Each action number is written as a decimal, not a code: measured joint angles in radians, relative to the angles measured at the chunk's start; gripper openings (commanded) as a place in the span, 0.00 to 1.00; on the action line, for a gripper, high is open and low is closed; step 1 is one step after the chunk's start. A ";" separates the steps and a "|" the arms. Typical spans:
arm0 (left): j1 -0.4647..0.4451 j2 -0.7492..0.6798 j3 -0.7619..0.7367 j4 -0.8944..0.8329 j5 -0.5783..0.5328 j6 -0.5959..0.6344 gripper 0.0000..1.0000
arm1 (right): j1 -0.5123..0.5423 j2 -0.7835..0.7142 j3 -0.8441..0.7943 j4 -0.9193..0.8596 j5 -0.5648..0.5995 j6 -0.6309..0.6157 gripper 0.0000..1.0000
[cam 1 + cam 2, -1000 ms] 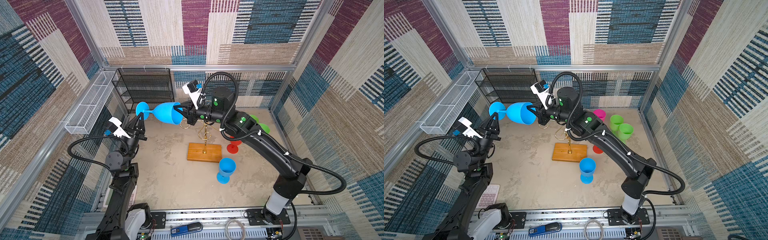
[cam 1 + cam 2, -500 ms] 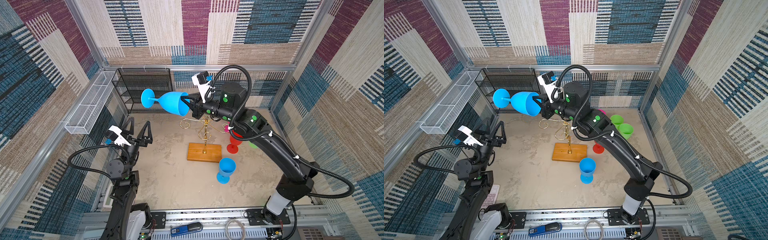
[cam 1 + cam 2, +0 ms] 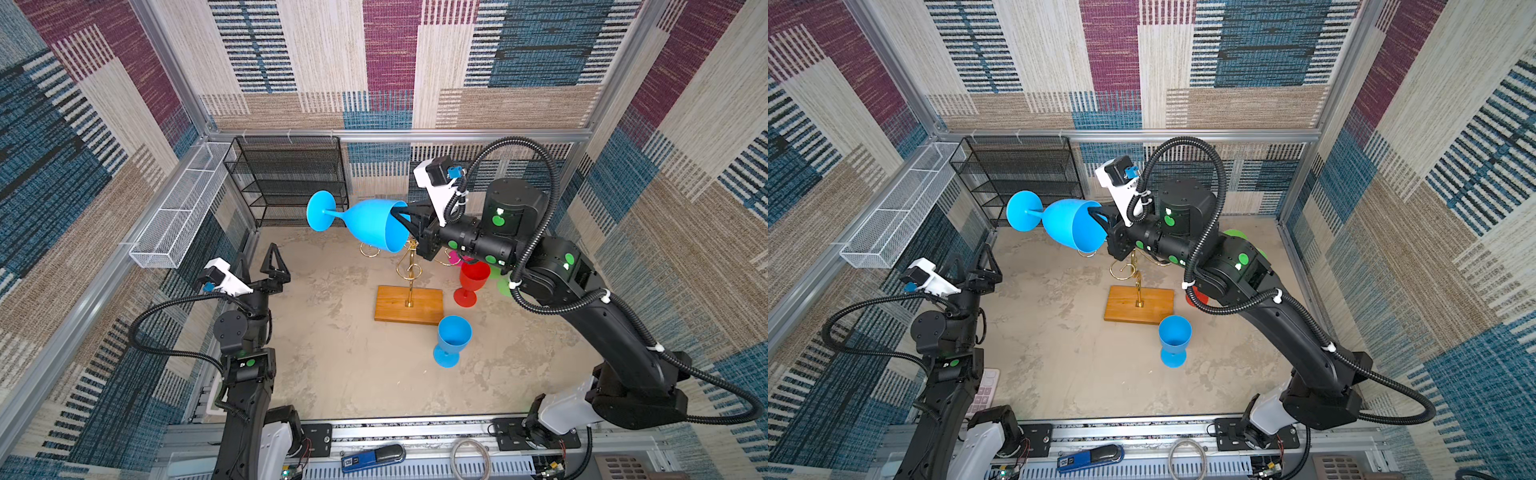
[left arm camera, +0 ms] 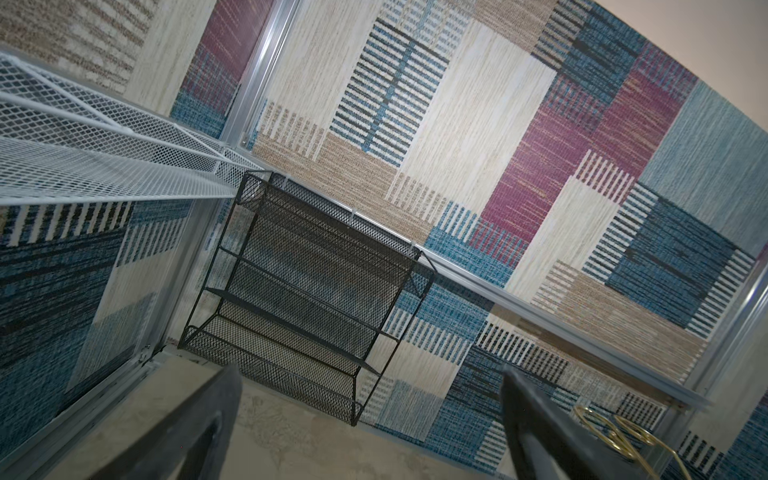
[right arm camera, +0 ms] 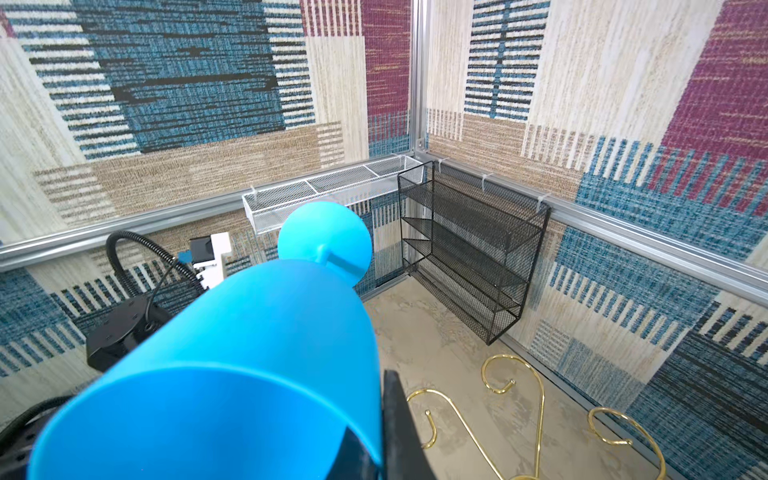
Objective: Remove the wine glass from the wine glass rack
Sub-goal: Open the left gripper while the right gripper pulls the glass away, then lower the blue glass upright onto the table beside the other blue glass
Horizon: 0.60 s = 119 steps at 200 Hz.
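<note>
The right arm reaches high across the middle with its forearm about level. The right gripper point(image 3: 404, 219) is clamped on the rim of the blue wine glass point(image 3: 365, 226), one finger inside the bowl and one outside. The glass lies sideways in the air, above the wine glass rack point(image 3: 409, 286) and off its gold scroll arms. The left arm is folded near the left wall. The left gripper point(image 3: 258, 266) points upward, jaws spread wide and empty.

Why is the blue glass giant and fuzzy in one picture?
Right wrist view: the blue plastic wine glass sits close to the lens, so it looms, near rim soft; left wrist view: the black fingers of the left gripper blur likewise; both top views: sharp.
</note>
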 measured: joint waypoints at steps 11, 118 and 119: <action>0.002 0.022 0.011 0.001 0.004 0.005 0.99 | 0.033 0.005 0.002 -0.042 0.033 -0.011 0.00; 0.031 0.153 0.023 0.082 0.082 0.079 0.99 | 0.146 0.179 0.042 -0.446 0.113 -0.006 0.00; 0.031 0.155 0.023 0.085 0.082 0.079 0.99 | 0.146 0.183 0.042 -0.449 0.113 -0.005 0.00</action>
